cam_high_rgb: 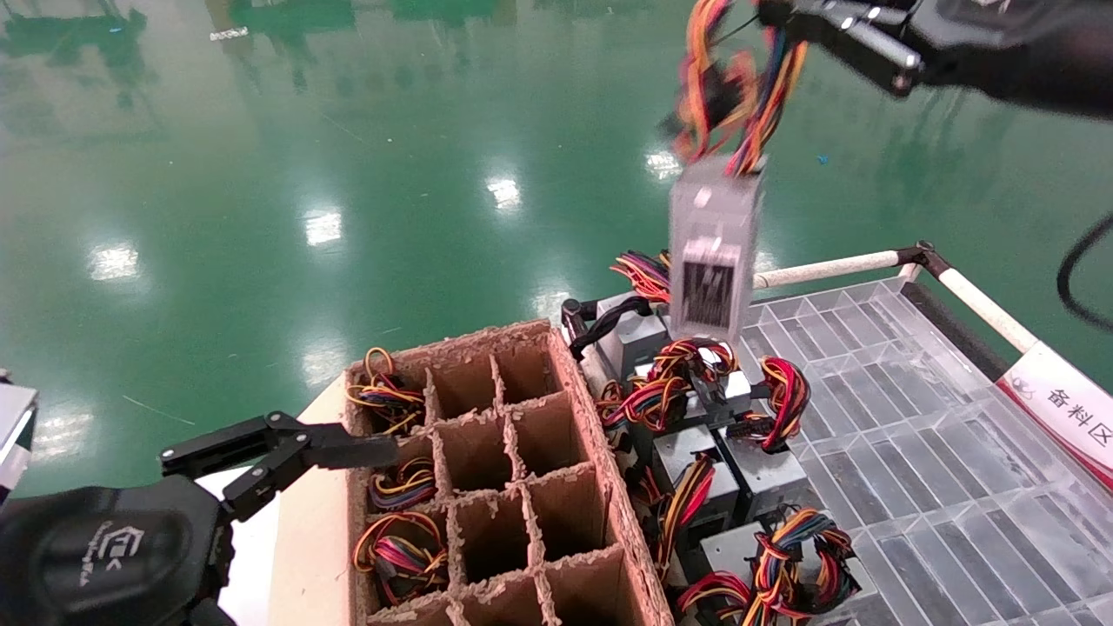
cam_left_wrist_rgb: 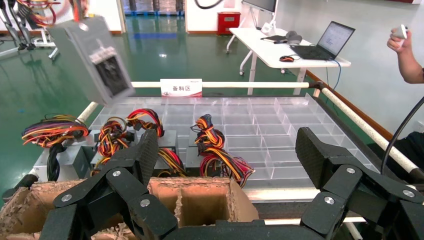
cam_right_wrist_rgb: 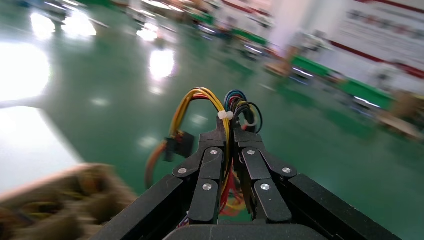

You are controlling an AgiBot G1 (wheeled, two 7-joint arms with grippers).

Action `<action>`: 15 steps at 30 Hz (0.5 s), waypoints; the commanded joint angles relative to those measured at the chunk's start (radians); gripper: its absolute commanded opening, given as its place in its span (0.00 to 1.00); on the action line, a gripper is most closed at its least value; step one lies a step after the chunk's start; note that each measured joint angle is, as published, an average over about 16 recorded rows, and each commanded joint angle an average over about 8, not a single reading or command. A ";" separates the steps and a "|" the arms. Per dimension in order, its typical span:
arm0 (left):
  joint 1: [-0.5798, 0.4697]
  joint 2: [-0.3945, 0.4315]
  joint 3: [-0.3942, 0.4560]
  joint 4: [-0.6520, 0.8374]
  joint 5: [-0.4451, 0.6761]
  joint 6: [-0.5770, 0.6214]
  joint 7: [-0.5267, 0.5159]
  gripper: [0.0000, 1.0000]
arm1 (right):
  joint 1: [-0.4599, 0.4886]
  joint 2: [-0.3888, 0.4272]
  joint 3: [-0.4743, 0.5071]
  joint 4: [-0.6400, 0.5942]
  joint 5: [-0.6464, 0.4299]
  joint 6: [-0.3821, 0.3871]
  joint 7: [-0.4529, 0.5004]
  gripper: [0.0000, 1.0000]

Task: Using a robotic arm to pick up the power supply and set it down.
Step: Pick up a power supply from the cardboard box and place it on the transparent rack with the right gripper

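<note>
The power supply [cam_high_rgb: 713,252], a grey metal box with a vent and black label, hangs in the air above the back row of the tray. It dangles from its bundle of red, yellow and orange wires [cam_high_rgb: 730,87]. My right gripper [cam_high_rgb: 787,26] at the top right is shut on those wires [cam_right_wrist_rgb: 200,97], which run between its closed fingers [cam_right_wrist_rgb: 212,165]. The hanging power supply [cam_left_wrist_rgb: 92,57] also shows high up in the left wrist view. My left gripper [cam_high_rgb: 287,448] sits low at the left beside the cardboard box, open and holding nothing [cam_left_wrist_rgb: 230,150].
A cardboard box [cam_high_rgb: 600,452] with divided cells holds wire bundles in its left cells. Beside it, several more power supplies [cam_high_rgb: 713,417] lie on a clear compartment tray [cam_high_rgb: 913,417] with a white rail [cam_high_rgb: 826,269]. A person's hand [cam_left_wrist_rgb: 405,50] shows far off.
</note>
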 commanded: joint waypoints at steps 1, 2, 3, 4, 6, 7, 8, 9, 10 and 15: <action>0.000 0.000 0.000 0.000 0.000 0.000 0.000 1.00 | 0.039 -0.016 -0.007 -0.067 -0.032 0.055 -0.030 0.00; 0.000 0.000 0.000 0.000 0.000 0.000 0.000 1.00 | 0.051 -0.025 -0.014 -0.090 -0.046 0.075 -0.048 0.00; 0.000 0.000 0.000 0.000 0.000 0.000 0.000 1.00 | 0.062 -0.035 -0.021 -0.110 -0.060 0.094 -0.065 0.00; 0.000 0.000 0.000 0.000 0.000 0.000 0.000 1.00 | 0.071 -0.045 -0.029 -0.129 -0.075 0.113 -0.083 0.00; 0.000 0.000 0.000 0.000 0.000 0.000 0.000 1.00 | 0.089 -0.064 -0.044 -0.163 -0.105 0.153 -0.120 0.00; 0.000 0.000 0.000 0.000 0.000 0.000 0.000 1.00 | 0.097 -0.074 -0.053 -0.178 -0.120 0.173 -0.140 0.00; 0.000 0.000 0.000 0.000 0.000 0.000 0.000 1.00 | 0.105 -0.083 -0.062 -0.192 -0.135 0.195 -0.160 0.00; 0.000 0.000 0.000 0.000 0.000 0.000 0.000 1.00 | 0.111 -0.092 -0.070 -0.204 -0.150 0.218 -0.180 0.00; 0.000 0.000 0.000 0.000 0.000 0.000 0.000 1.00 | 0.116 -0.101 -0.079 -0.215 -0.165 0.241 -0.201 0.00; 0.000 0.000 0.000 0.000 0.000 0.000 0.000 1.00 | 0.125 -0.147 -0.120 -0.255 -0.231 0.351 -0.304 0.00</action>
